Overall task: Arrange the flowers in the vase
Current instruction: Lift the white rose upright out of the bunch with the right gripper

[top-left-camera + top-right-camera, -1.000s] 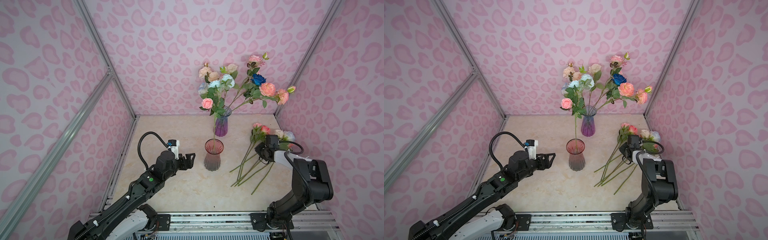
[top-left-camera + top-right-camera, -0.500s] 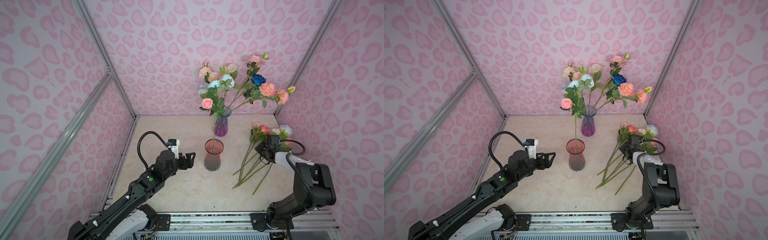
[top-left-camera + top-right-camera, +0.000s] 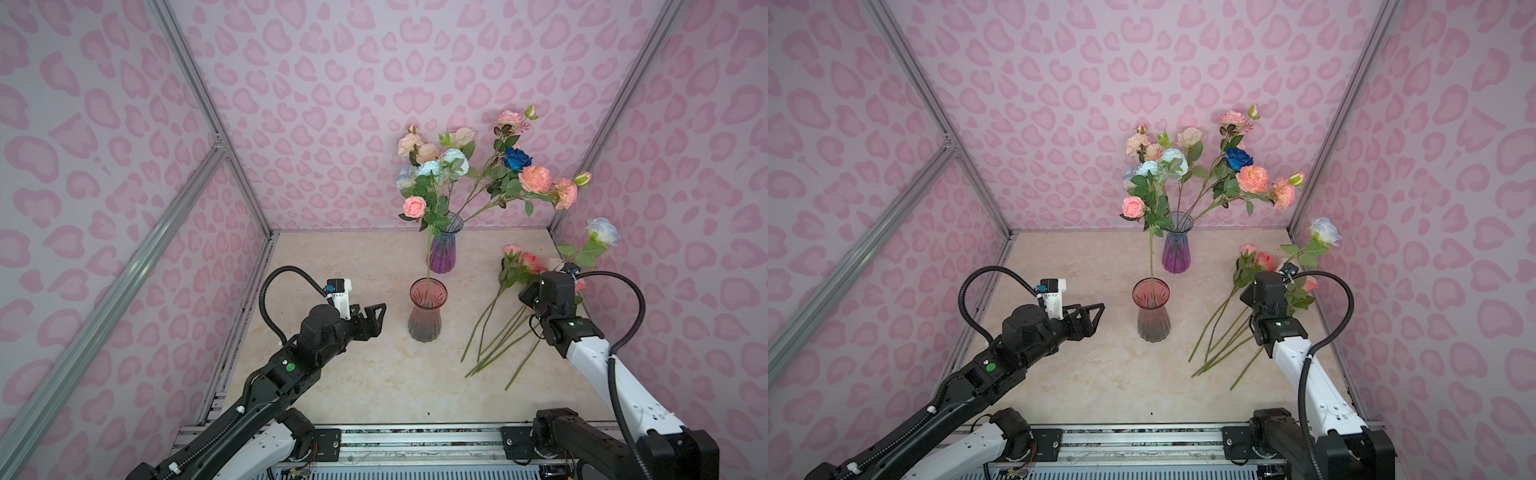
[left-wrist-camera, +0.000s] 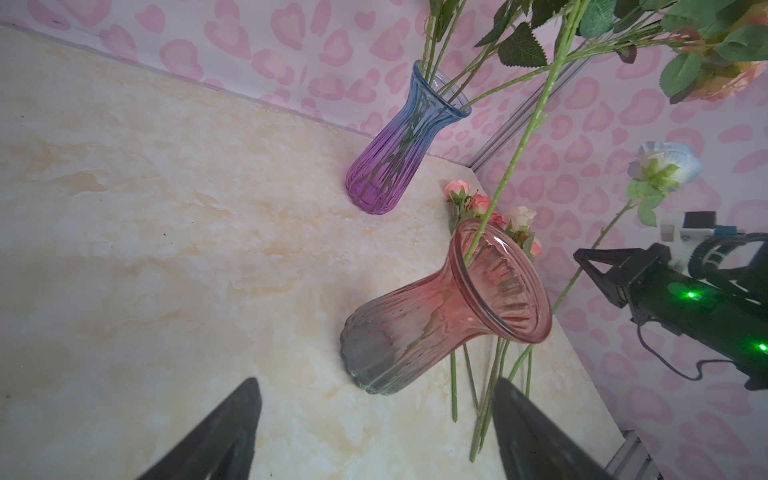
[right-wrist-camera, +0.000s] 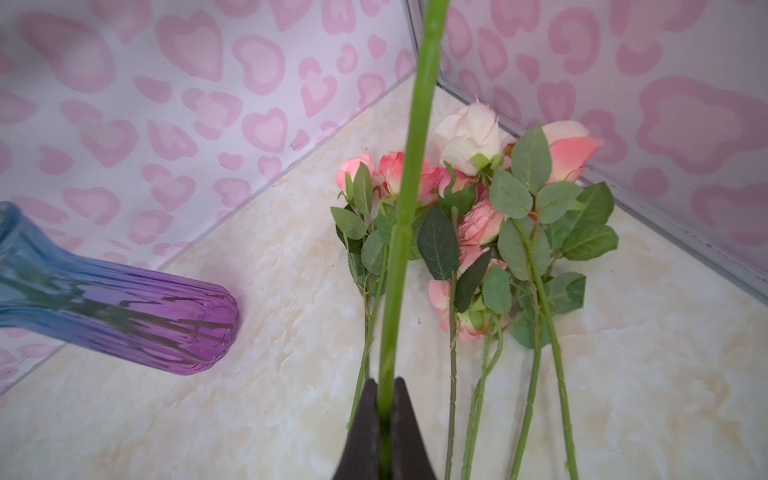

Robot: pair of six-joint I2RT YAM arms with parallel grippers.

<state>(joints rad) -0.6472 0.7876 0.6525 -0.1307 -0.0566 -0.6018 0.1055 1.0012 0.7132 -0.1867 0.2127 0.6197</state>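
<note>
Pink heart-print walls [image 3: 332, 83] on three sides, closing in a cream marbled surface [image 3: 374, 382]. At the back of it, upright, a blue-to-purple vase [image 3: 443, 253] crammed with the biggest share of the flowers [image 3: 536, 179]: peach, cream, pale blue and one deep blue, spreading wide above the rim. Over by the right wall, flat on the surface, a loose bunch [image 3: 524, 262] of pink and cream roses, heads toward the back corner, stems fanning toward the front. Nearer the front than the purple one and close to it, a pink-to-grey vase [image 3: 424, 316], upright, with a single pink rose [image 3: 414, 206] standing in it. Above the loose bunch, a pale blue rose [image 3: 603, 232] held clear of the surface, stem pinched in the right claw [image 5: 384, 384], fingers pressed together on the green. Left of the pink-to-grey vase, near but not touching, the left claw [image 3: 379, 318], spread wide apart, gripping nothing, aimed at that vase.
</note>
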